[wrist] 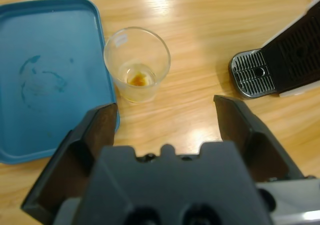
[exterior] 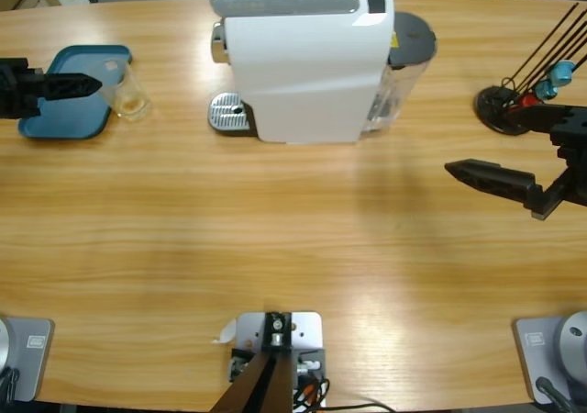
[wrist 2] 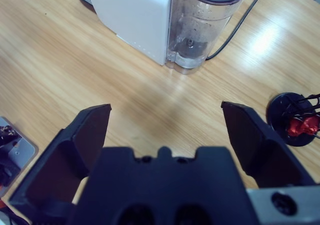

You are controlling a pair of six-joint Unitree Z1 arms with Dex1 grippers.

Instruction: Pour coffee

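We take the white coffee machine (exterior: 307,60) as landmark; it stands on the long wooden table (exterior: 275,248) at the far middle. Its clear water tank (wrist 2: 200,30) with a dark lid sits on its right end, holding a little water at the bottom, and a black cable (wrist 2: 235,27) runs off behind it. The metal drip tray (wrist: 252,73) juts out at the machine's left end, with nothing on it.

Well left of the machine lies a teal tray (exterior: 69,92), bare apart from a faint ring mark. The clear plastic cup (wrist: 136,63) stands upright on the table between tray and drip tray, just beside the tray's right edge; we see only a small brown residue in its bottom.

The left gripper (wrist: 165,117) hangs over the tray's edge, jaws spread wide and nothing between them, cup just ahead of it. The right gripper (wrist 2: 165,120) hovers right of and nearer than the machine, jaws likewise spread and empty. A black capsule stand (exterior: 504,108) with thin rods sits far right of the machine; two blue capsules (exterior: 548,89) and a red capsule (wrist 2: 300,125) rest on it.
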